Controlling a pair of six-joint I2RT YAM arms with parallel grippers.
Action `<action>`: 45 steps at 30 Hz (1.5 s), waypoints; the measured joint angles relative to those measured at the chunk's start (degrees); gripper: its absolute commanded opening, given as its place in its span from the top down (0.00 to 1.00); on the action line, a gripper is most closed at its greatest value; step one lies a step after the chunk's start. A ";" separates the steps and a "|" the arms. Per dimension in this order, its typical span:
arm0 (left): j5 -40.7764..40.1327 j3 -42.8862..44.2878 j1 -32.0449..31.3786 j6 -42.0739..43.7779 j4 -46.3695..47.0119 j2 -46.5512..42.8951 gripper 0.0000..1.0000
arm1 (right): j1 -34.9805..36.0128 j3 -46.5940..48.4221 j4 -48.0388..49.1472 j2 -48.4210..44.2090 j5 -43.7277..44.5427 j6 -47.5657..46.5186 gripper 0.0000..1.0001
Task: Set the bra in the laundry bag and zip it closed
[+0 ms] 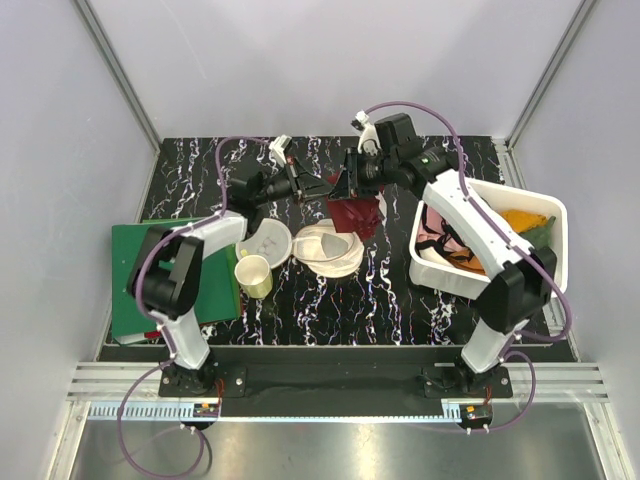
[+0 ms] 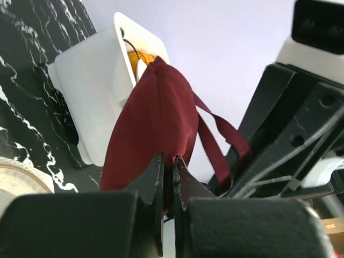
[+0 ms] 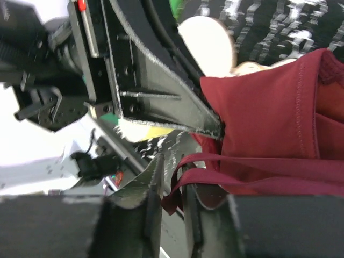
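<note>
Clamps bra (image 1: 352, 215) in left gripper (image 2: 167, 161) above desk's (image 1: 400, 310) far middle, poised for laundry bag (image 1: 328, 250) just nearer; straddles strap (image 3: 242, 183) with right gripper (image 3: 173, 180) fingers slightly apart.

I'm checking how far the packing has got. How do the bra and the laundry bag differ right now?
Colour: the bra is dark red, the laundry bag cream-white.
Pose: the bra hangs bunched from the shut left gripper, while the laundry bag lies flat on the table.
Shape: the bra has thin straps; the laundry bag is a round pouch.
Shared: both are soft fabric near the table's middle.
</note>
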 measured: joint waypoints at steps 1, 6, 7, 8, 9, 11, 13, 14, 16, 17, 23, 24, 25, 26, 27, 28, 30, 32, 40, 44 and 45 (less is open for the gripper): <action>0.02 0.00 0.00 -1.60 1.53 1.53 1.00 | 0.00 0.85 -0.81 1.14 1.05 -0.02 0.70; 0.70 1.88 0.00 -3.78 1.11 6.99 1.00 | 0.00 3.76 -4.33 6.49 5.51 -0.11 0.61; 0.74 2.51 0.02 -3.67 0.70 7.67 1.00 | 0.00 3.82 -4.74 7.04 6.16 -0.13 0.60; 0.83 3.21 0.13 -3.50 0.11 8.31 1.00 | -0.04 3.85 -5.09 7.50 6.49 -0.17 0.60; 1.07 4.31 0.22 -3.08 -0.52 9.14 1.00 | -0.17 3.93 -5.51 8.04 7.04 -0.17 0.60; 1.27 7.21 0.33 -1.77 -2.67 11.37 1.00 | -0.44 4.15 -6.05 9.18 7.54 -0.20 0.59; 1.42 9.73 0.35 -0.72 -4.61 13.55 1.00 | -1.05 4.17 -6.19 10.38 7.82 -0.17 0.56; 1.57 10.84 0.35 -0.22 -5.70 14.56 1.00 | -1.40 4.17 -6.25 10.95 7.91 -0.15 0.55; 1.81 14.08 0.35 0.90 -7.87 17.31 1.00 | -2.21 4.17 -6.25 12.26 8.63 -0.17 0.51; 2.03 15.37 0.35 1.36 -8.76 18.73 1.00 | -2.54 4.17 -6.25 12.98 8.85 -0.17 0.50; 2.89 20.41 0.33 2.21 -12.24 25.86 1.00 | -3.50 4.17 -6.38 16.09 9.38 -0.20 0.36; 2.93 20.65 0.33 2.34 -12.83 26.60 1.00 | -3.52 4.17 -6.49 16.35 9.57 -0.26 0.34; 2.97 20.79 0.33 2.38 -13.25 27.19 1.00 | -3.52 4.17 -6.58 16.48 9.84 -0.28 0.31; 2.99 20.79 0.31 2.40 -13.29 27.50 1.00 | -3.52 4.17 -6.67 16.48 10.10 -0.31 0.27; 2.99 20.79 0.26 2.43 -13.64 27.85 1.00 | -3.52 4.17 -6.86 16.48 10.45 -0.42 0.24; 2.99 20.79 0.26 2.45 -13.88 27.93 1.00 | -3.52 4.22 -7.08 16.48 10.75 -0.50 0.22; 2.99 20.79 0.24 2.60 -14.27 27.96 1.00 | -3.52 4.24 -7.43 16.48 11.54 -0.79 0.16; 2.97 20.79 0.15 2.84 -14.29 27.96 1.00 | -3.52 4.24 -7.85 16.48 12.48 -1.25 0.12; 2.51 20.74 -0.44 2.60 -15.02 27.54 1.00 | -3.50 4.07 -7.63 16.48 15.85 -4.31 0.04; 2.16 20.72 -0.83 2.14 -15.96 26.05 1.00 | -3.50 2.40 -5.75 16.46 16.94 -5.60 0.03; 2.12 20.74 -0.83 2.19 -16.35 25.40 1.00 | -3.50 1.64 -5.38 16.33 17.73 -5.86 0.01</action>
